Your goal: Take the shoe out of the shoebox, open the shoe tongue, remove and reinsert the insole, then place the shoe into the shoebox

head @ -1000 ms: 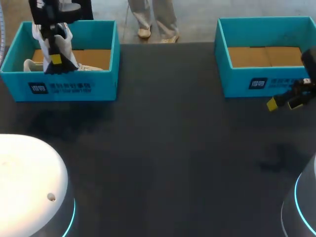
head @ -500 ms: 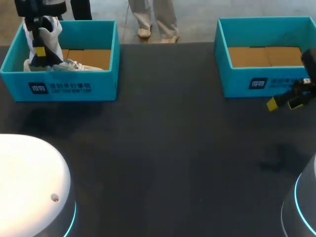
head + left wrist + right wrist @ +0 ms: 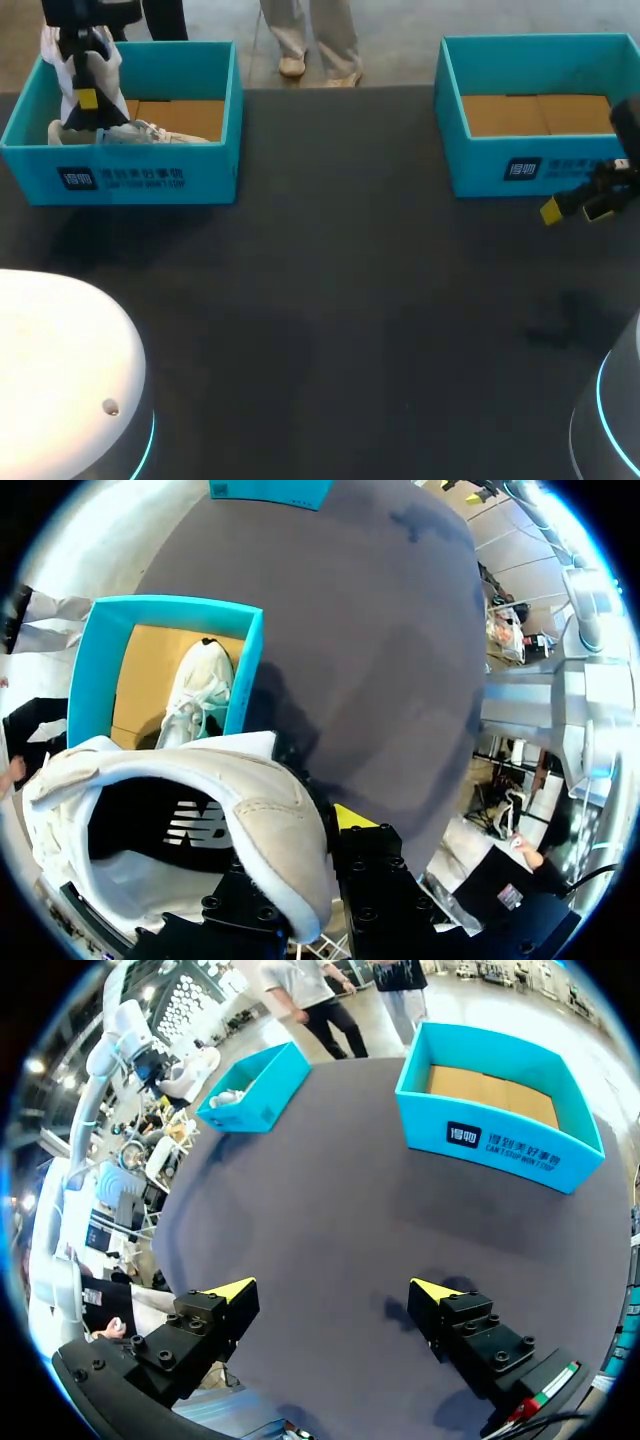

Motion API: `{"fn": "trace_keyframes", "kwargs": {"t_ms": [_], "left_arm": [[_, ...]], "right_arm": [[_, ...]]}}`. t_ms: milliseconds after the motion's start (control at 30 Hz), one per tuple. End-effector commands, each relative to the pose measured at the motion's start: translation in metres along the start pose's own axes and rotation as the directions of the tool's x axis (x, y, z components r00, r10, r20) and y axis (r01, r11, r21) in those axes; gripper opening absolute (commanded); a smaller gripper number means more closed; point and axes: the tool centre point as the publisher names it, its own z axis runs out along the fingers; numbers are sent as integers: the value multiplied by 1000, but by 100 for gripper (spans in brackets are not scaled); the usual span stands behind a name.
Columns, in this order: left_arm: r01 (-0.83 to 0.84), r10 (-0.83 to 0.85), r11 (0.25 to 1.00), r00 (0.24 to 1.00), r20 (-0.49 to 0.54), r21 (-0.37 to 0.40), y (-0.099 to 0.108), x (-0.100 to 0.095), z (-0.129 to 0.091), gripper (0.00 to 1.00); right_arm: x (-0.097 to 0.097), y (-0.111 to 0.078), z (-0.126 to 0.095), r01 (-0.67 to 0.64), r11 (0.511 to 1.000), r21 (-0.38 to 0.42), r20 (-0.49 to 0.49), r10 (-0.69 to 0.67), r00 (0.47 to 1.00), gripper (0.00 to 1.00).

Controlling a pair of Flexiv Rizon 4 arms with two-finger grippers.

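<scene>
The left gripper (image 3: 87, 97) is holding still over the left part of the open teal cardboard shoebox (image 3: 150, 175), clamping the heel collar of a white-and-beige leather sneaker (image 3: 270, 810) above it (a second white sneaker (image 3: 200, 690) is lying inside). The right gripper (image 3: 332, 1287) is hovering, fingers spread apart, over the dark table (image 3: 340, 300) near another teal shoebox (image 3: 540, 165).

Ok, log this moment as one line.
left hand: shut on shoe, raised over left shoebox | second shoe: in left shoebox | right hand: open, before right shoebox
</scene>
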Motion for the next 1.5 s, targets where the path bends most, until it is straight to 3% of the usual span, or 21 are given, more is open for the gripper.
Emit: {"fn": "trace_keyframes", "kwargs": {"t_ms": [33,167,367,500,533,633,767,900,1067,1133,1200,1500], "left_arm": [[-1,1,1000,1000,2,-1,1,0,-1,0],[-59,59,998,998,-17,-7,3,-5,-2,0],[-210,210,973,978,-12,-99,16,-24,-5,0],[-416,414,893,909,-48,-174,30,-36,-9,0],[-428,427,889,903,-45,-163,35,-42,-11,0],[-600,591,761,798,-120,-247,47,-55,-13,0],[-747,736,616,659,-154,-250,59,-74,-21,0],[-839,836,457,519,-179,-297,69,-87,-25,0],[-897,940,183,280,-196,-403,80,-93,-26,0],[-911,958,103,198,-206,-399,84,-100,-27,0],[-905,966,59,159,-206,-421,86,-105,-27,0],[-905,966,59,159,-206,-421,86,-105,-27,0]], "right_arm": [[0,0,1,-1,1000,1,1,1,1000,100],[0,0,1,-1,1000,1,1,1,1000,100],[0,0,1,-1,1000,1,1,1,1000,100],[0,0,1,-1,1000,1,1,1,1000,100],[0,0,1,-1,1000,1,1,1,1000,100],[0,0,1,-1,1000,1,1,1,1000,100],[0,0,1,-1,1000,1,1,1,1000,100],[0,0,1,-1,1000,1,1,1,1000,100],[0,0,1,-1,1000,1,1,1,1000,100],[0,0,1,-1,1000,1,1,1,1000,100],[0,0,1,-1,1000,1,1,1,1000,100],[0,0,1,-1,1000,1,1,1,1000,100]]}}
